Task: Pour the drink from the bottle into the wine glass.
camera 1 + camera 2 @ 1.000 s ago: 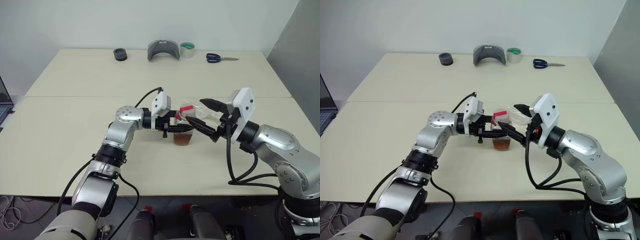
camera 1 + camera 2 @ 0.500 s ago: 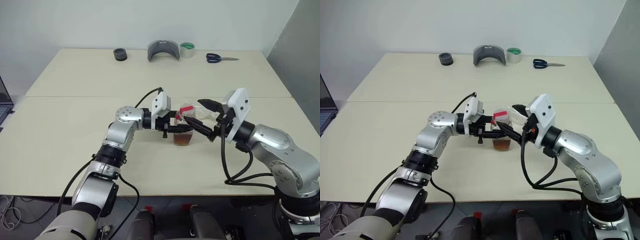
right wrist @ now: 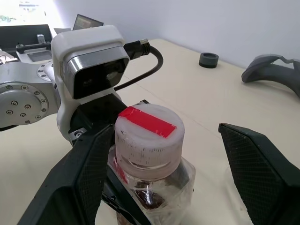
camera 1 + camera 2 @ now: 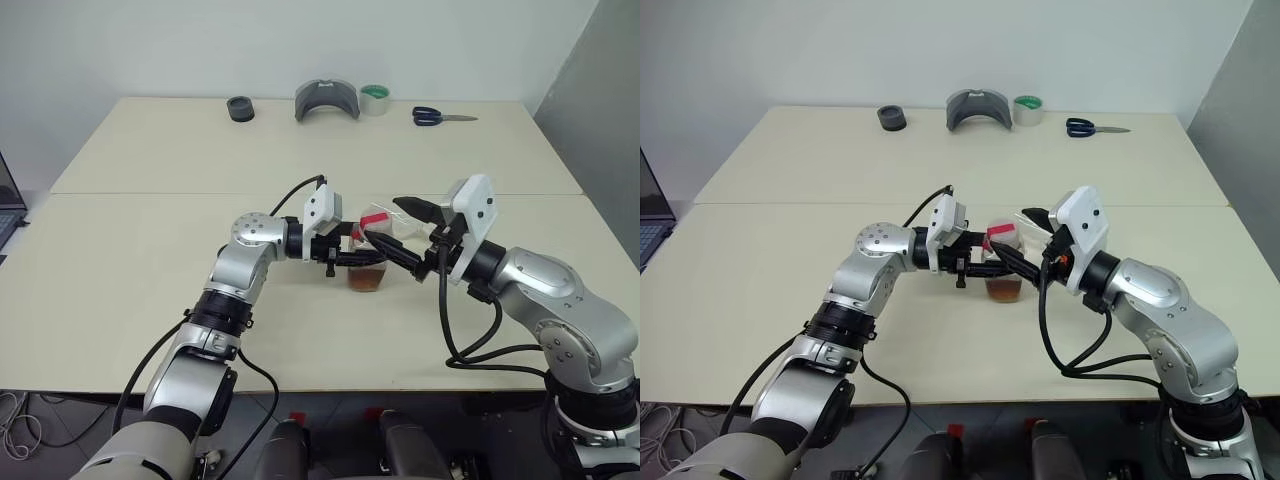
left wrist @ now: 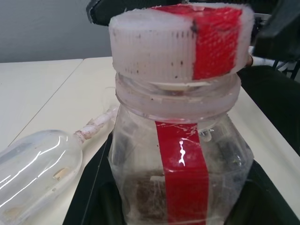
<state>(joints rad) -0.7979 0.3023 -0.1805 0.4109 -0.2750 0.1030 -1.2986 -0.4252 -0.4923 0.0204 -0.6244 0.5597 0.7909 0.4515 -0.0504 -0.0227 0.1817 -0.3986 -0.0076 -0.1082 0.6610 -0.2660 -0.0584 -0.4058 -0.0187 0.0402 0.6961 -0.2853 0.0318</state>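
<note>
Right gripper has closed in, fingers spread around the bottle cap, left gripper clenching its body; uncapping comes next.

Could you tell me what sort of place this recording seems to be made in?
Probably a lab or workshop test bench: a plain cream table against a bare wall, with scissors, a tape roll and a laptop's edge lying around.
</note>
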